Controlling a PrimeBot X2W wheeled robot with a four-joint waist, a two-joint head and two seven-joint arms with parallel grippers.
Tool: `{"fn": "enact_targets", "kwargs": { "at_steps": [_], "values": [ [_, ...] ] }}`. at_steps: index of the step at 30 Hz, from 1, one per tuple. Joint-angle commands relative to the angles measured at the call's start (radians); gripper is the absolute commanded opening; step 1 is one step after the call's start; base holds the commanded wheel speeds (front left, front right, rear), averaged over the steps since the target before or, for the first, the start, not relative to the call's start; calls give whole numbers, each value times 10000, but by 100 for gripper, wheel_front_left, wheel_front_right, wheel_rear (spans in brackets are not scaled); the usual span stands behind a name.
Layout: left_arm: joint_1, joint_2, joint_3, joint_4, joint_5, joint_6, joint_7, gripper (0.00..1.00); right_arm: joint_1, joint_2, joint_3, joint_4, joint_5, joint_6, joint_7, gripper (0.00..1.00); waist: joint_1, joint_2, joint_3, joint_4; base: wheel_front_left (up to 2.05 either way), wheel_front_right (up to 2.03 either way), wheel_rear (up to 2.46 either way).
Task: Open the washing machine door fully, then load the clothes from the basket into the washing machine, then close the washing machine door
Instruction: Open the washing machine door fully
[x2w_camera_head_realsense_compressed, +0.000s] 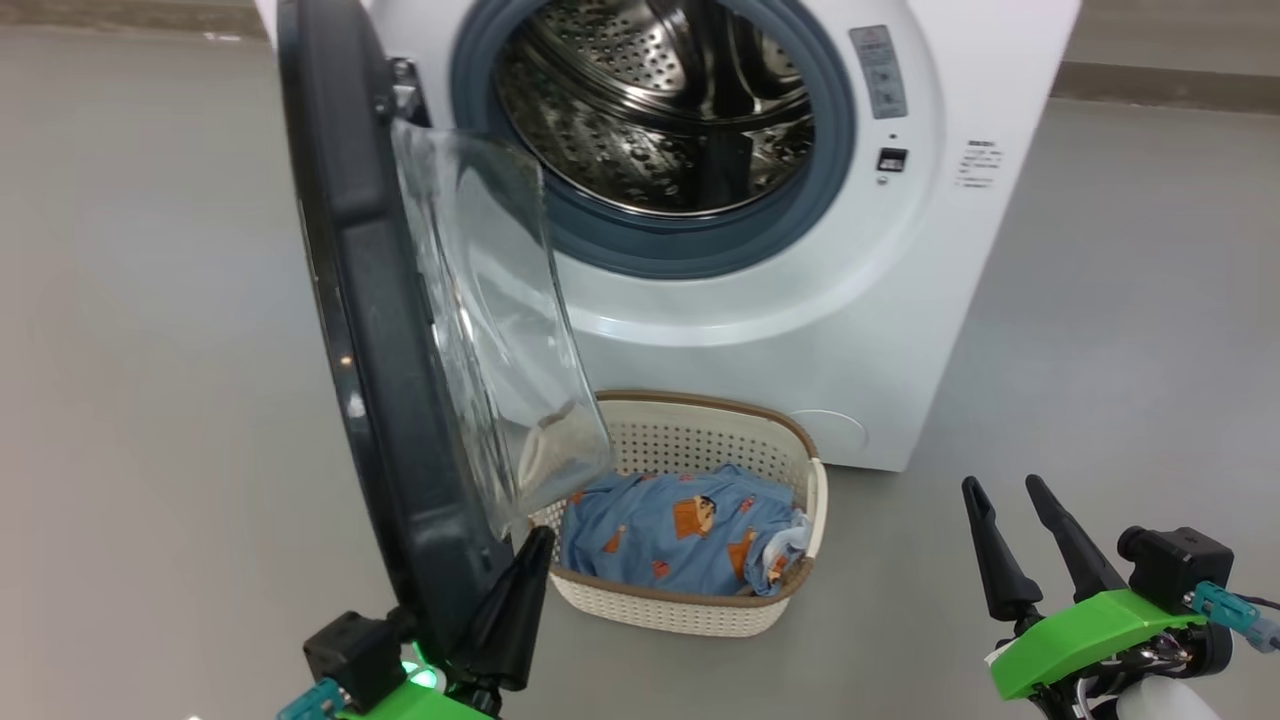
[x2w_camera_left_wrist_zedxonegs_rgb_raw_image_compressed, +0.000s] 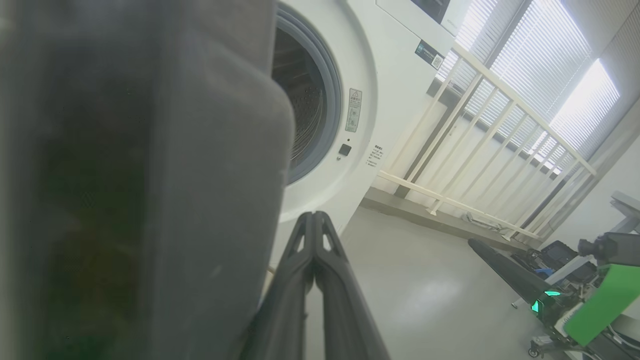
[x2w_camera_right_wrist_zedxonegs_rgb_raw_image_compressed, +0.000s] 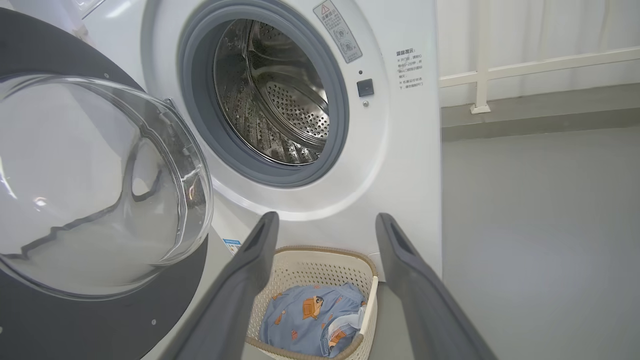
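The white washing machine (x2w_camera_head_realsense_compressed: 880, 330) stands ahead with its steel drum (x2w_camera_head_realsense_compressed: 660, 100) exposed. Its door (x2w_camera_head_realsense_compressed: 370, 330) is swung out towards me, edge-on, the clear glass bowl (x2w_camera_head_realsense_compressed: 500, 330) bulging to the right. My left gripper (x2w_camera_head_realsense_compressed: 535, 545) is shut, its fingers (x2w_camera_left_wrist_zedxonegs_rgb_raw_image_compressed: 315, 250) pressed together against the door's inner lower edge. Below the drum sits the cream basket (x2w_camera_head_realsense_compressed: 800, 470), holding the light blue clothes (x2w_camera_head_realsense_compressed: 680, 535) with orange figures. My right gripper (x2w_camera_head_realsense_compressed: 1005, 490) hovers open at the lower right, nothing between its fingers (x2w_camera_right_wrist_zedxonegs_rgb_raw_image_compressed: 400, 245). The basket (x2w_camera_right_wrist_zedxonegs_rgb_raw_image_compressed: 320, 255) and clothes (x2w_camera_right_wrist_zedxonegs_rgb_raw_image_compressed: 312, 315) lie beyond them.
Grey floor (x2w_camera_head_realsense_compressed: 150, 350) spreads on both sides of the machine. A white railing (x2w_camera_left_wrist_zedxonegs_rgb_raw_image_compressed: 490, 150) and blinds stand to the machine's right. The open door overhangs the basket's left side.
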Motion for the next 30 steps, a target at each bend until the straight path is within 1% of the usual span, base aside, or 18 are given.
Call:
{"fn": "enact_targets", "kwargs": {
  "at_steps": [1, 8, 16, 21, 30],
  "values": [
    [-208, 393, 689, -183, -85, 253, -74, 0, -96, -98, 153, -185, 22, 58, -122, 100, 0, 0, -85, 307, 0, 0, 0],
    [-263, 618, 940, -187, -135, 414, -89, 0, -55, -36, 48, -177, -11, 58, -122, 100, 0, 0, -92, 898, 0, 0, 0],
    [-601, 1137, 1527, 333, -228, 577, -127, 0, -92, 61, -14, -191, -43, 58, -122, 100, 0, 0, -100, 1502, 0, 0, 0],
    [-1069, 1505, 1851, 1021, -394, 550, 17, 0, -115, 139, -32, -186, -59, 58, -122, 100, 0, 0, -12, 1823, 0, 0, 0],
    [-2187, 2068, 2230, 2631, -609, 399, 245, 0, -231, 278, -38, -199, -114, 58, -122, 100, 0, 0, 278, 2137, 0, 0, 0]
  ]
}}
